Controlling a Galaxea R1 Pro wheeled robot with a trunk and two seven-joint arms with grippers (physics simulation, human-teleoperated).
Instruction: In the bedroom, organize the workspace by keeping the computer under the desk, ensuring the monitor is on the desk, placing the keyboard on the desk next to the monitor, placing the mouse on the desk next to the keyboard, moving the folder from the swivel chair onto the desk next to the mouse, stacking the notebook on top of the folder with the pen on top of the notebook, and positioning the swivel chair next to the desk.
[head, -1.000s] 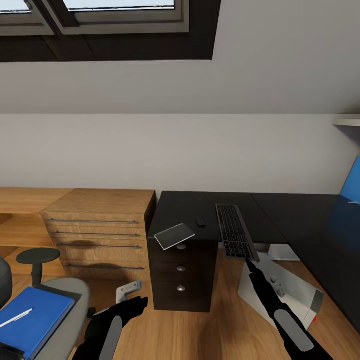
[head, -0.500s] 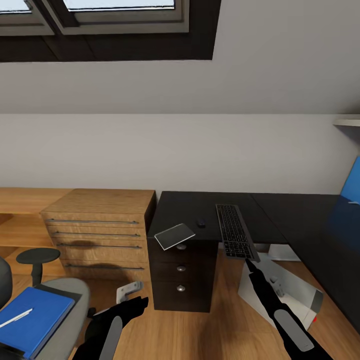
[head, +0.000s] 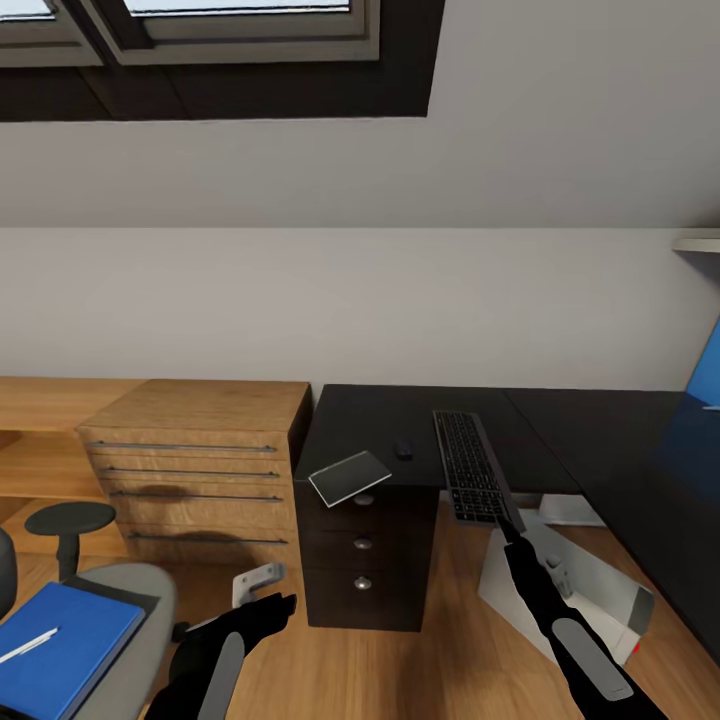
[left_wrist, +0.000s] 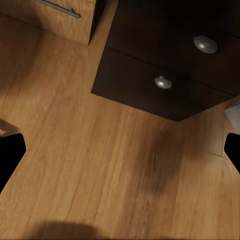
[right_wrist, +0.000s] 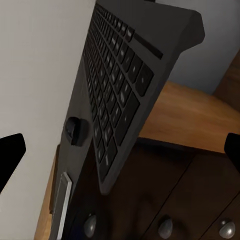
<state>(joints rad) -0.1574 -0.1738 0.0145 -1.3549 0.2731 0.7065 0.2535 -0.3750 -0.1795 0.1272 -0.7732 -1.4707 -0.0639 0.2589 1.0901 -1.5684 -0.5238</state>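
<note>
the keyboard (head: 470, 466) lies straight ahead of the right pincer (head: 507, 525), its long axis running away from the robot toward the back wall, and its near short end overhangs the front edge of the table (head: 380, 410) just at the pincer's tip. from the right wrist view the keyboard (right_wrist: 117, 95) looms very close, front corner uppermost in that picture, and the two dark fingertips sit far out at either side of the frame, so the right pincer stands wide apart and grips nothing; whether it touches the keyboard's end i cannot tell. the right arm is clearly the nearer one. the left pincer (head: 268, 606) hangs low over the wood floor in front of the black drawer unit (head: 362, 555), and its wrist view also shows its tips spread at the frame's edges, open and empty. the keyboard is slim, dark grey, with black keys in tight rows and a plain flat rim. just beside it on the table, toward the robot's left, sits the small dark mouse (head: 403, 450), and further left the notebook (head: 349, 473) lies tilted with a corner past the table's edge. my guess is the next move is to nudge or lift the keyboard fully onto the table.
</note>
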